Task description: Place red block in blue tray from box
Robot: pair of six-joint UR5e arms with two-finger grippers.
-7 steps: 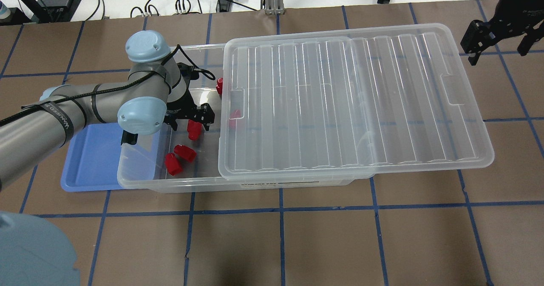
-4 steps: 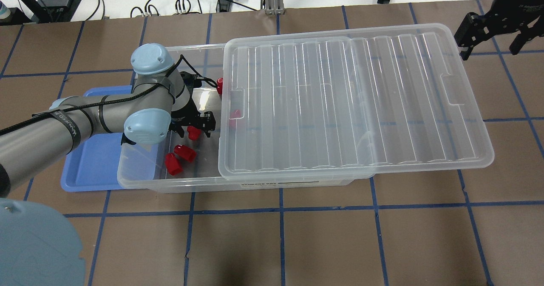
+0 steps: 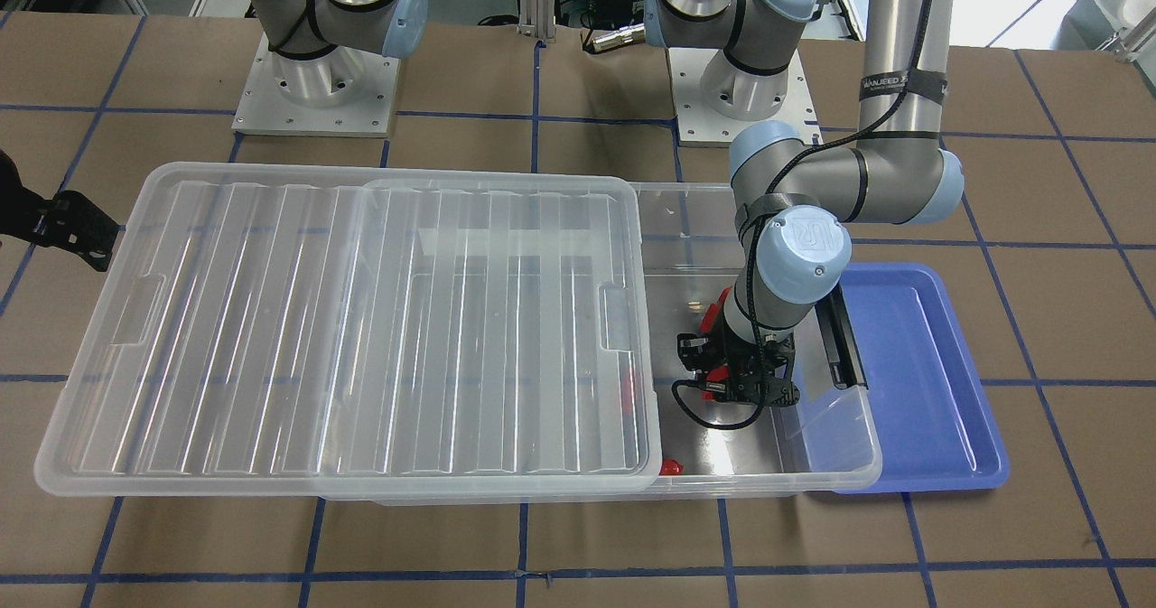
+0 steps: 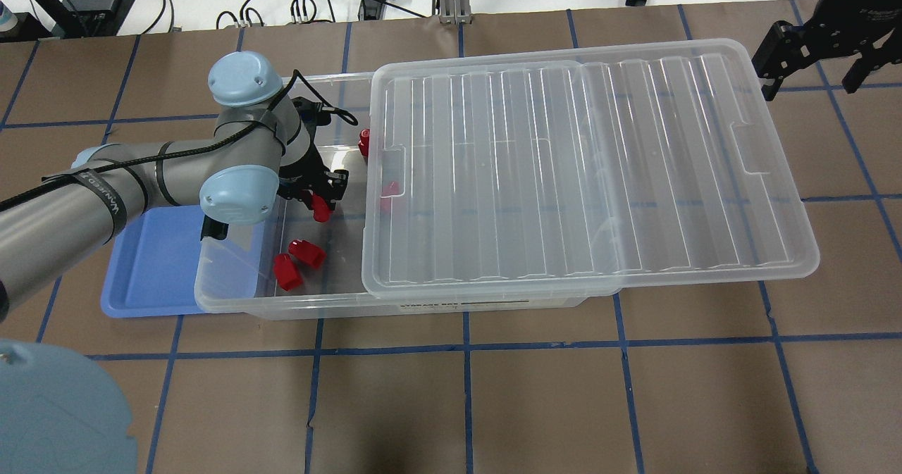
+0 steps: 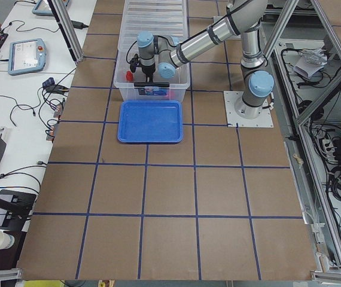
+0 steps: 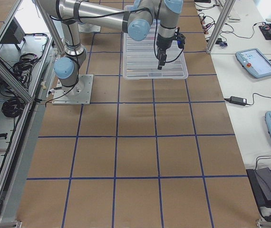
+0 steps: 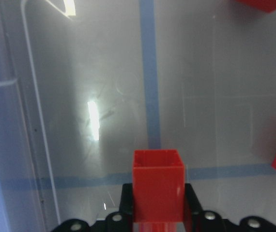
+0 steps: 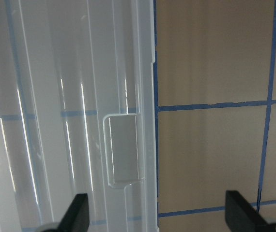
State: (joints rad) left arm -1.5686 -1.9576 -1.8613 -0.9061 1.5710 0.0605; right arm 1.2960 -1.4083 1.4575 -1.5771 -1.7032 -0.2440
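My left gripper (image 4: 320,194) is shut on a red block (image 4: 320,208) and holds it inside the open left end of the clear box (image 4: 282,306). The wrist view shows that block (image 7: 157,186) clamped between the black fingers, with the box floor below it. Two more red blocks (image 4: 306,252) (image 4: 287,271) lie on the floor nearer the front wall. Another (image 4: 364,141) sits at the lid's edge, and one (image 4: 387,191) shows through the lid. The blue tray (image 4: 151,263) lies against the box's left end, partly under my arm. My right gripper (image 4: 810,76) is open and empty beyond the lid's far right corner.
The ribbed clear lid (image 4: 585,164) is slid to the right, covers most of the box and overhangs its right end. The box's black latch bar (image 3: 844,337) lies between the gripper and the tray (image 3: 912,382). Brown paper with blue tape lines (image 4: 465,403) covers the table.
My left gripper dipped onto the red block and closed on it. My right gripper moved a little up and toward the lid, then held still.
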